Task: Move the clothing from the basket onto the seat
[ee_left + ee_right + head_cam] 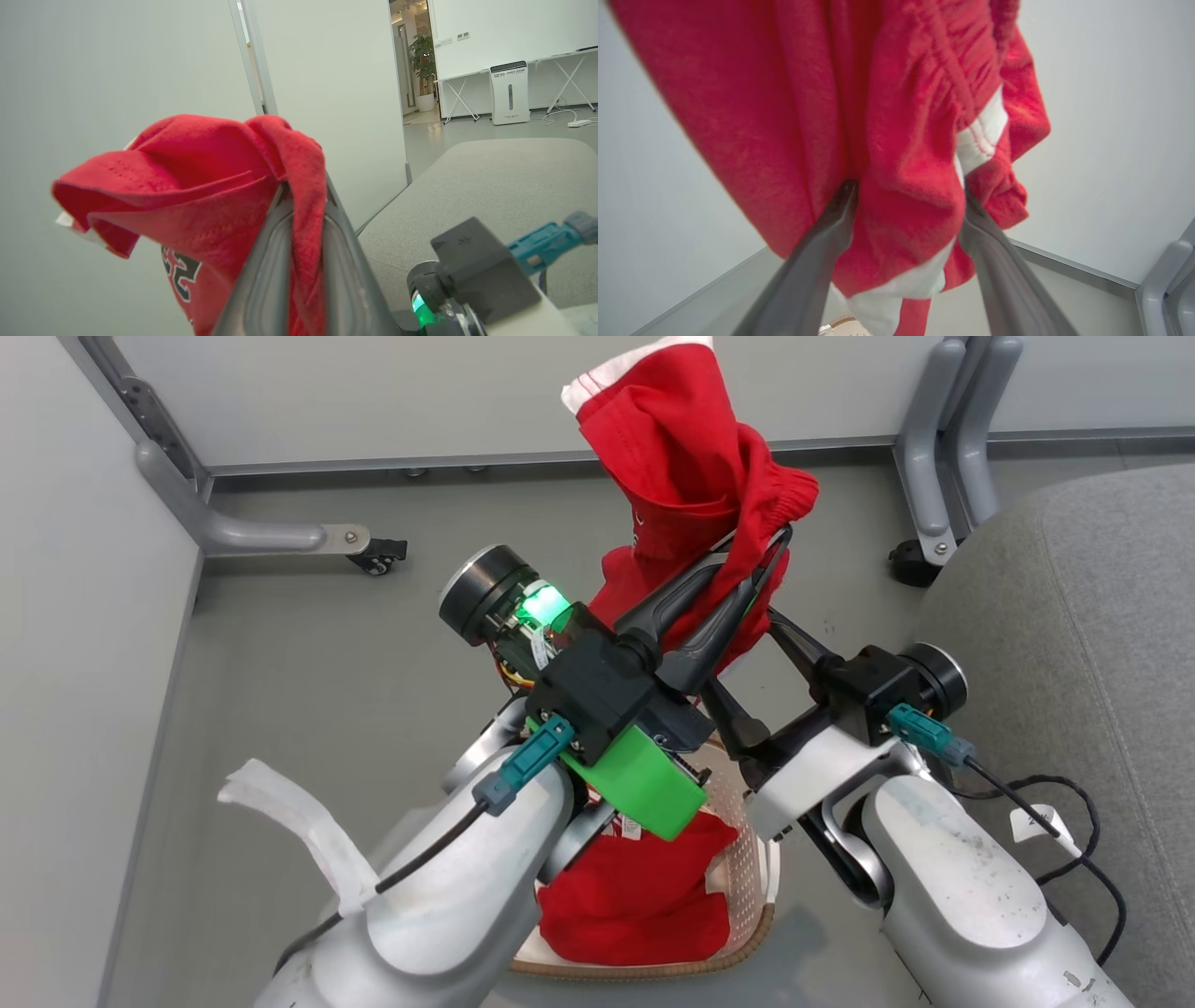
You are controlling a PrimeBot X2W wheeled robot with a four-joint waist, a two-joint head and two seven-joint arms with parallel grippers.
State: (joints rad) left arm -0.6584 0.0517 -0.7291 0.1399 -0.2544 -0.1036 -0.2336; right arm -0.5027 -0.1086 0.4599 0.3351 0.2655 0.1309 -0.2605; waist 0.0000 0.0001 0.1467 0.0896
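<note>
Basket [744, 882]: mostly buried under left arm [485, 859] and right arm [943, 868]!
Garment in basket [644, 901]: upper part behind left arm.
Garment above basket [686, 457]: top clipped by frame edge.

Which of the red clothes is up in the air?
The raised garment, the one pinched in the left gripper, hangs high above the basket. The other garment lies bunched down inside the basket.

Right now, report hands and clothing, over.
Left hand shut on lifted garment. Right hand open, fabric between fingers. Second garment in basket. Seat on right.
</note>
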